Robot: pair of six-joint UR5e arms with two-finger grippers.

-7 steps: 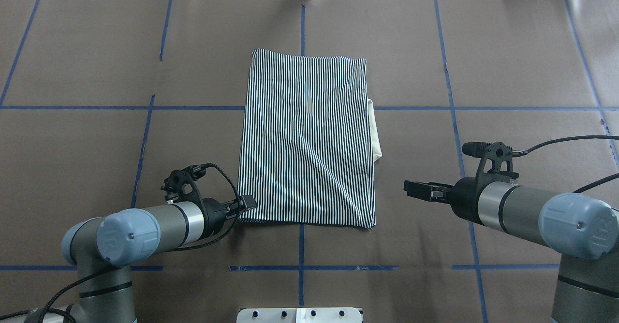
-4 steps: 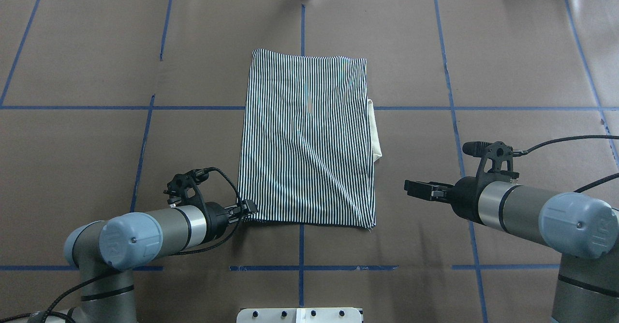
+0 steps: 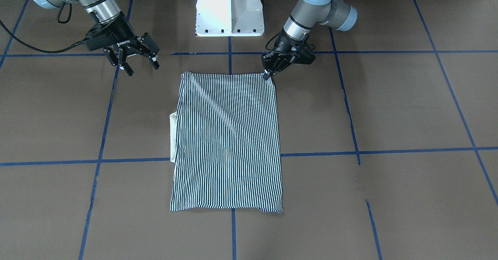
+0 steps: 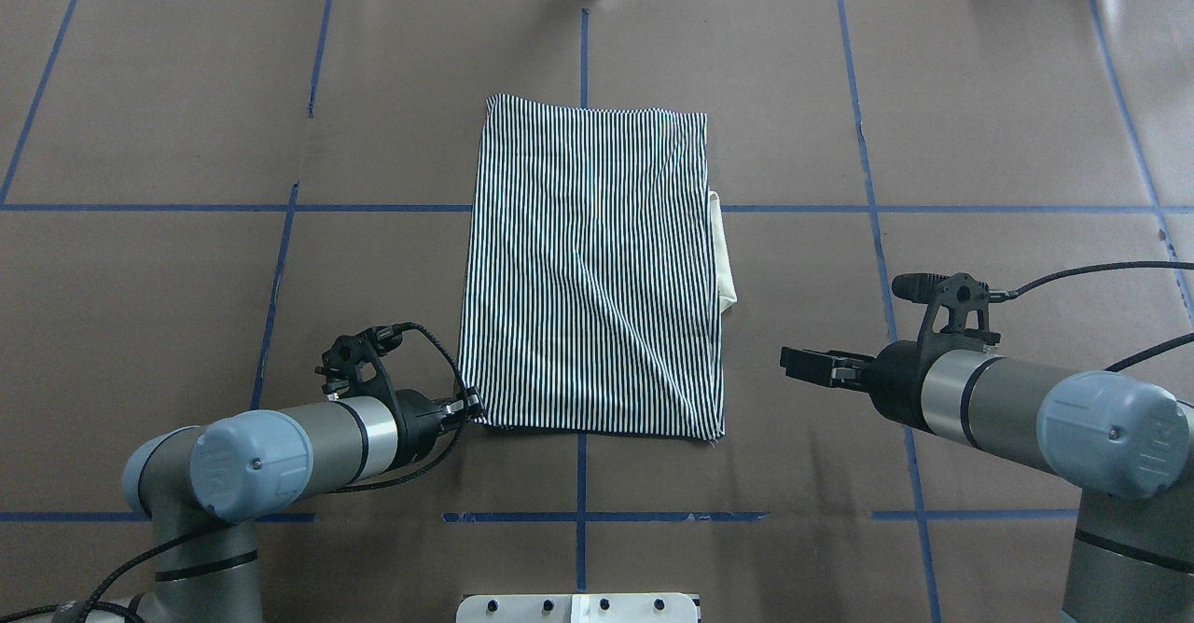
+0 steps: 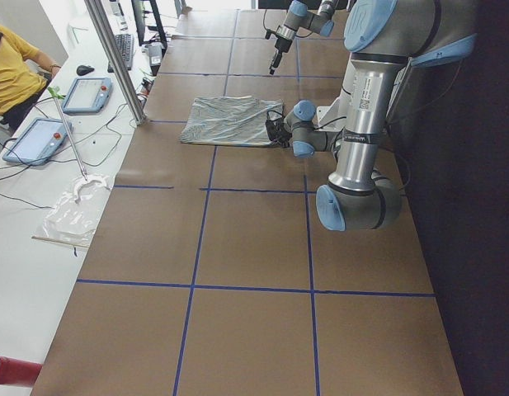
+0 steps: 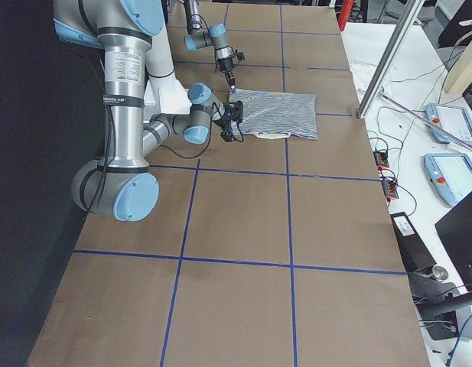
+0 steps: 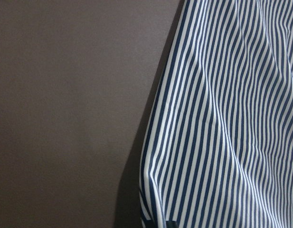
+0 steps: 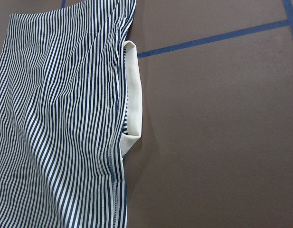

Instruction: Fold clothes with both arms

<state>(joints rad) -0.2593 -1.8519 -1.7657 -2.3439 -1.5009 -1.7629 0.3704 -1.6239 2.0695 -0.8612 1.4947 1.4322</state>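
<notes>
Left end effector [image 4: 476, 408] lying low at the shirt [image 4: 592, 269]'s lower-left corner in overhead view, pinched on it, pulled slightly back since earlier, right end effector [image 3: 142, 69] hovering, fingers apart, unmoved.

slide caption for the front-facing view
Left gripper pinches a robot-side corner of the folded striped shirt; open right gripper hovers clear of it.

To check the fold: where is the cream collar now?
In the overhead view the cream collar pokes out at the right edge of the striped shirt, by the blue tape line, towards the right gripper.
</notes>
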